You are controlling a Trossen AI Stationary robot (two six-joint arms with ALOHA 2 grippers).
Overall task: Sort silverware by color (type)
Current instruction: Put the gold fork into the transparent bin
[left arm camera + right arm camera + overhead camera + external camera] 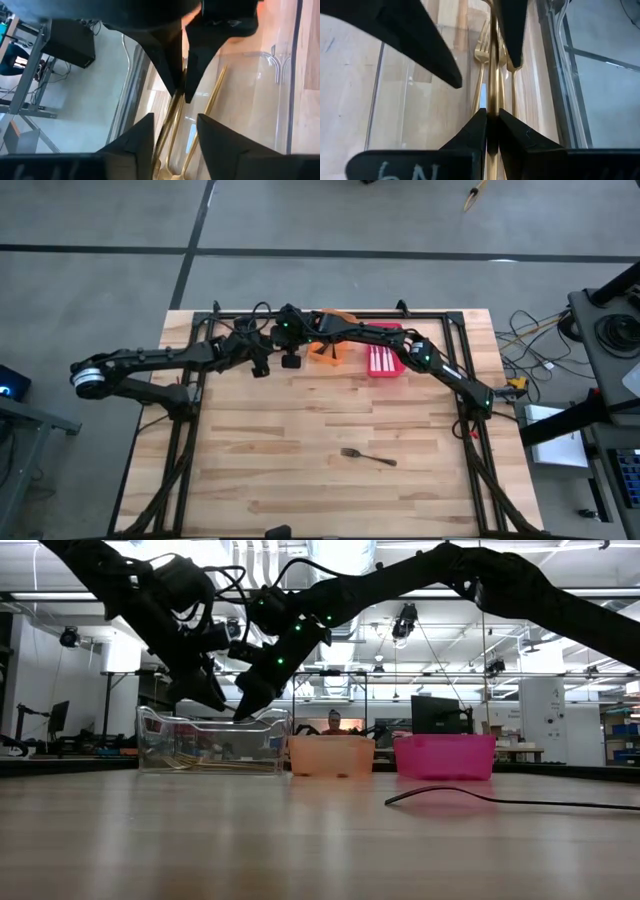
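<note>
High view: both arms reach to the far edge of the wooden table (300,440). The left gripper (262,363) and right gripper (290,358) sit close together at the far left, beside the orange bin (330,352). The red bin (385,362) stands just right of the orange one and holds pale-handled utensils (381,360). A lone black fork (368,456) lies on bare wood toward the near side, well apart from the bins. The clear bin is hard to make out from here.

Low view: the clear bin (212,743), orange bin (331,754) and red bin (444,756) stand in a row, left to right. Both grippers hang over the clear bin, fingertips at about rim height. Gold utensils (215,762) lie on its floor. The black fork (470,797) rests in front of the red bin. A person (333,723) shows in the room behind.

Left wrist view: the left gripper (175,131) has its fingers parted with the right gripper's gold utensil between them, above gold forks (172,150) in the clear bin (270,65). The right gripper's dark fingers (172,65) point down opposite, nearly together.

Right wrist view: the right gripper (492,125) is pinched on a slim gold utensil (493,75) running straight away from it. More gold forks (481,55) lie alongside in the clear bin (395,100). The left gripper's fingers (420,40) show across from it.
</note>
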